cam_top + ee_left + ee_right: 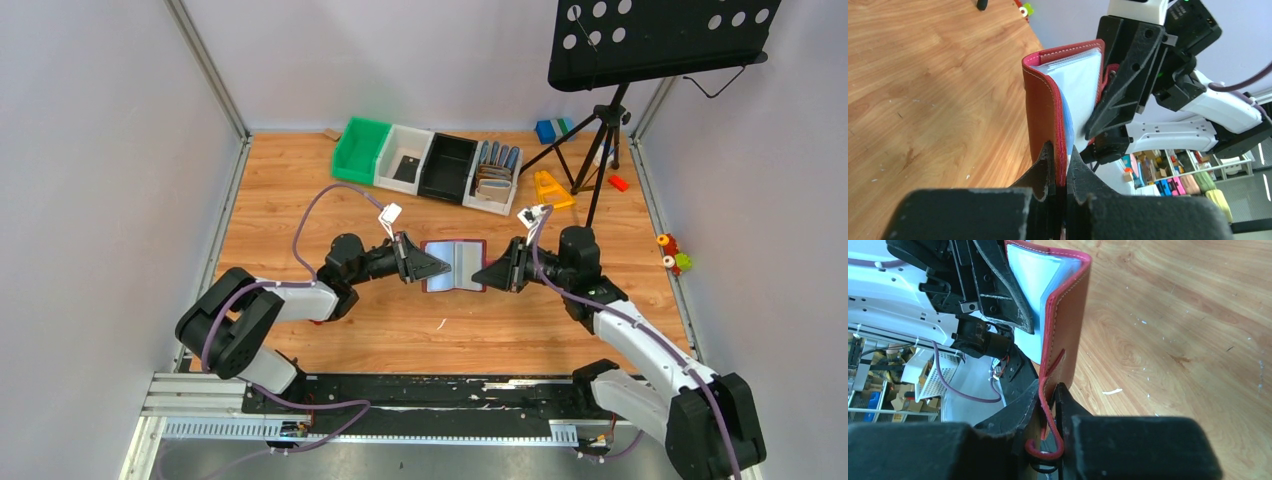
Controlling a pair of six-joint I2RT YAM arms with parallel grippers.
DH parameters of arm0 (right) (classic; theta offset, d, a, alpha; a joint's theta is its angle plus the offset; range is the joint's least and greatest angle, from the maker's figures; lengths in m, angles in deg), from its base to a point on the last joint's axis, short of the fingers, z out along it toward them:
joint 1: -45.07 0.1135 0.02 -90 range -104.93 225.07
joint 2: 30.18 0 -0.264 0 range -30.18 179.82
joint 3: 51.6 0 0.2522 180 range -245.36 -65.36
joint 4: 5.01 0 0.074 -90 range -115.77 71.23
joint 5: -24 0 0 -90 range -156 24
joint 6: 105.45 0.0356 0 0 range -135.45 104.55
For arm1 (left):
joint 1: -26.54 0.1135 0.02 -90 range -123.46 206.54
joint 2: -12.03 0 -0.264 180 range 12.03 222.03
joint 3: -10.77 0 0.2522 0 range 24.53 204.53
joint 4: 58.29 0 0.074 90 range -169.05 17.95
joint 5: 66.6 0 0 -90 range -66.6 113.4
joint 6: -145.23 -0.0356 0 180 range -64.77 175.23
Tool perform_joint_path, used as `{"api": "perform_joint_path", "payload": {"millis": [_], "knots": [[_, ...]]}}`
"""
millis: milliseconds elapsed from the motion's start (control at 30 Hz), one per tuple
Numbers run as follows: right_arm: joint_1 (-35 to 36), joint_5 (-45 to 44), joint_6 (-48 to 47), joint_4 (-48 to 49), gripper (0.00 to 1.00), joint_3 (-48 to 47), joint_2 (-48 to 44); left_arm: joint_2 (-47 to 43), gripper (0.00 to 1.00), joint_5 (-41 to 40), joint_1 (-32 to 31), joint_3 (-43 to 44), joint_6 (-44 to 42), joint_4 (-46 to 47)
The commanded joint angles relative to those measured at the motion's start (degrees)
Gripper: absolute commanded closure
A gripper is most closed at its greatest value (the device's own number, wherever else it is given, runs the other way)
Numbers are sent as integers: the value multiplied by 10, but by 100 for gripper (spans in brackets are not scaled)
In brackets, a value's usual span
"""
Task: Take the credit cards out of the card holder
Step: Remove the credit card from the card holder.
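Spanning left tool [1060,175] and right tool [1050,400], card holder [453,265], one cover clamped in each.

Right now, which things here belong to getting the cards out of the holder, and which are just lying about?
Job: card holder, held open between left pincer and right pincer.
Lying about: green bin, black bin, music stand, yellow piece, blue block.

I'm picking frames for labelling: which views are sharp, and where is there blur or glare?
Top view: evenly lit and sharp, though the card holder is small. Left wrist view: holder crisp, the left hand dark and soft up close. Right wrist view: likewise, the right hand blurred; no harsh glare.
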Motion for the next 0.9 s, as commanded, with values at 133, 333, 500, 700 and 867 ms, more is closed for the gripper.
{"api": "perform_joint_path", "payload": {"millis": [133, 333, 500, 700, 867], "knots": [[63, -85, -49, -33, 85, -48, 25, 5, 100, 7, -32, 42, -29, -5], [67, -95, -48, -32, 89, -47, 39, -6, 100, -2, -34, 45, -64, -64], [69, -52, -18, 27, 94, -31, 54, 0, 100, -14, -37, 47, -90, -105], [69, -29, 12, 83, 85, -11, 80, 22, 100, -17, -40, 48, -91, -108], [68, -51, 10, 83, 79, 0, 82, 25, 100, -17, -40, 48, -94, -111]]}}
